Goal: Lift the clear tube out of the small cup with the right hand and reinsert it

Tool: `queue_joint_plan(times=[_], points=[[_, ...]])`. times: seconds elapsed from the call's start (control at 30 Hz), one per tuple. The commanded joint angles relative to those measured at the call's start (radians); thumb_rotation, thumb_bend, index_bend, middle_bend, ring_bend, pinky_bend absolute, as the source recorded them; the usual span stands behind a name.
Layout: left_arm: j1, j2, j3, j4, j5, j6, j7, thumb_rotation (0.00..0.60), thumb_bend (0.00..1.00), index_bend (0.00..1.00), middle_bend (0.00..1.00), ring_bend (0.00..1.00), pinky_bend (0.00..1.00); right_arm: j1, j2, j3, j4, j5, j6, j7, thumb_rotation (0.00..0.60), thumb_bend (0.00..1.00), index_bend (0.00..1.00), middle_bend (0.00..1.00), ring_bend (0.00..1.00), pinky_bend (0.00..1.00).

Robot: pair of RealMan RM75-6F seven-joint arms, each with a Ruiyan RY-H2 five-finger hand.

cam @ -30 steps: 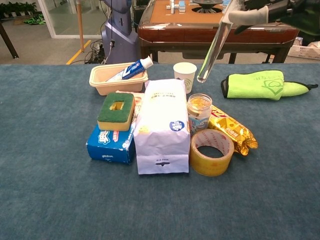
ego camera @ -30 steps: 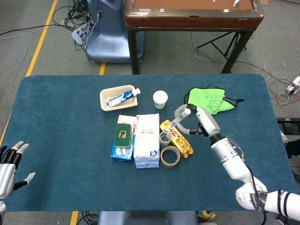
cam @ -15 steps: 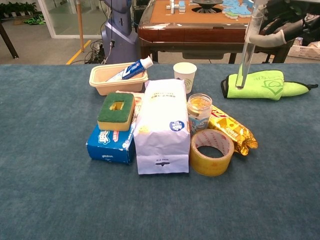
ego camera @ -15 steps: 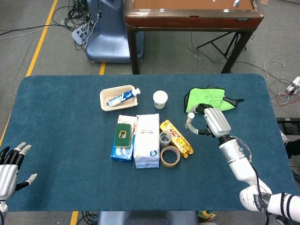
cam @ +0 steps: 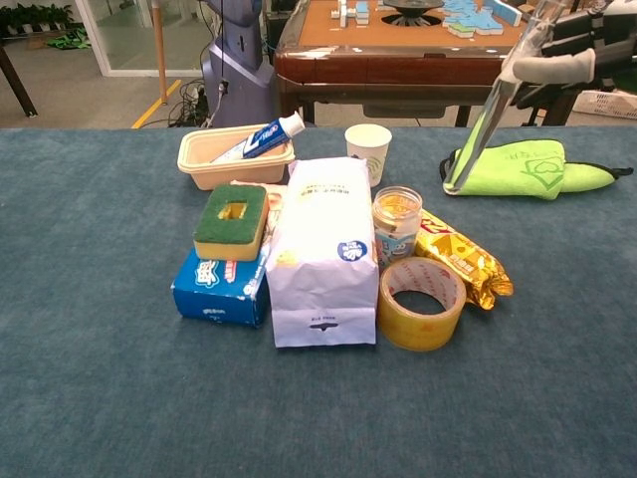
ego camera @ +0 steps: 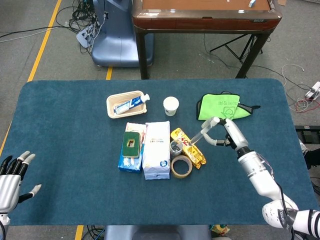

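The clear tube (ego camera: 203, 132) (cam: 490, 112) hangs tilted in the air, its lower end pointing down and left over the edge of the green cloth. My right hand (ego camera: 226, 131) (cam: 573, 48) grips its upper end. The small clear cup (ego camera: 175, 147) (cam: 397, 223) stands upright between the white bag and the snack packet, left of and below the tube's tip, with no tube in it. My left hand (ego camera: 13, 174) rests open at the table's near left corner, fingers apart, holding nothing.
A yellow tape roll (cam: 423, 304) lies just in front of the cup, and a gold snack packet (cam: 463, 257) lies to its right. A white bag (cam: 323, 254), a sponge on a blue box (cam: 230, 221), a paper cup (cam: 368, 149), a toothpaste tray (cam: 235, 157) and the green cloth (cam: 518, 164) surround it.
The right hand carried the tube rightward away from the cup, stood it upright over the cloth, and now has tilted it with the lower end swinging left. The left hand barely moved.
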Motion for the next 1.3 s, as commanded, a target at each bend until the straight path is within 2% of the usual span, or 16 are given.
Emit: queue_joint_plan(times=[0.03, 0.1, 0.13, 0.23, 0.33, 0.5, 0.6, 0.77, 0.87, 0.97, 1.03, 1.2, 1.3], points=[[-0.002, -0.001, 0.000, 0.000, 0.000, -0.002, 0.001, 0.600, 0.19, 0.14, 0.10, 0.15, 0.05, -0.021, -0.044, -0.043, 0.092, -0.044, 0.132, -0.404, 0.600, 0.61, 0.69, 0.42, 0.29, 0.25], [-0.002, -0.001, 0.000, 0.001, -0.002, -0.004, 0.000, 0.600, 0.19, 0.14, 0.10, 0.15, 0.05, -0.022, -0.059, -0.044, 0.090, -0.032, 0.155, -0.456, 0.600, 0.61, 0.69, 0.42, 0.29, 0.25], [-0.002, -0.001, 0.000, 0.002, -0.003, -0.004, 0.000, 0.600, 0.19, 0.14, 0.10, 0.15, 0.05, -0.023, -0.058, -0.041, 0.075, -0.020, 0.148, -0.444, 0.600, 0.61, 0.69, 0.42, 0.29, 0.25], [-0.002, -0.004, -0.001, 0.005, -0.007, -0.006, 0.000, 0.600, 0.19, 0.14, 0.10, 0.15, 0.05, -0.029, -0.030, -0.014, -0.003, 0.026, 0.073, -0.280, 0.600, 0.61, 0.69, 0.42, 0.29, 0.25], [-0.002, -0.004, 0.002, 0.007, -0.008, -0.009, -0.003, 0.600, 0.19, 0.14, 0.10, 0.15, 0.05, -0.032, 0.007, 0.005, -0.037, 0.021, -0.009, -0.110, 0.600, 0.61, 0.69, 0.42, 0.29, 0.25], [0.000, -0.003, 0.001, 0.010, -0.009, -0.005, -0.008, 0.600, 0.19, 0.14, 0.10, 0.15, 0.05, -0.040, 0.025, 0.024, -0.041, -0.015, -0.064, 0.070, 0.600, 0.61, 0.69, 0.42, 0.29, 0.25], [0.000, -0.003, 0.002, 0.010, -0.009, -0.006, -0.009, 0.600, 0.19, 0.14, 0.10, 0.15, 0.05, -0.042, 0.033, 0.026, -0.030, -0.034, -0.080, 0.123, 0.600, 0.61, 0.69, 0.43, 0.29, 0.25], [-0.003, -0.006, 0.003, 0.011, -0.008, -0.010, -0.006, 0.600, 0.19, 0.14, 0.10, 0.15, 0.05, -0.043, 0.031, 0.016, -0.004, -0.049, -0.077, 0.122, 0.600, 0.61, 0.69, 0.43, 0.29, 0.25], [-0.006, -0.007, 0.003, 0.009, -0.007, -0.013, -0.001, 0.600, 0.19, 0.14, 0.10, 0.15, 0.05, -0.042, 0.009, -0.002, 0.039, -0.070, -0.020, -0.001, 0.600, 0.61, 0.69, 0.43, 0.29, 0.25], [-0.008, -0.007, 0.002, 0.007, -0.007, -0.015, 0.001, 0.600, 0.19, 0.14, 0.10, 0.15, 0.05, -0.045, -0.046, -0.018, 0.090, -0.084, 0.084, -0.197, 0.600, 0.61, 0.69, 0.43, 0.29, 0.25], [-0.009, -0.007, 0.002, 0.006, -0.009, -0.017, 0.001, 0.600, 0.19, 0.14, 0.10, 0.15, 0.05, -0.047, -0.075, -0.019, 0.093, -0.072, 0.117, -0.251, 0.600, 0.61, 0.69, 0.43, 0.29, 0.25], [-0.010, -0.006, 0.003, 0.006, -0.014, -0.023, 0.002, 0.600, 0.19, 0.14, 0.10, 0.15, 0.05, -0.049, -0.054, 0.005, 0.038, -0.013, 0.046, -0.105, 0.600, 0.61, 0.69, 0.43, 0.29, 0.25], [-0.009, -0.007, 0.003, 0.008, -0.018, -0.025, 0.001, 0.600, 0.19, 0.14, 0.10, 0.15, 0.05, -0.055, -0.021, 0.033, -0.008, 0.008, -0.031, 0.082, 0.600, 0.61, 0.69, 0.43, 0.29, 0.25]])
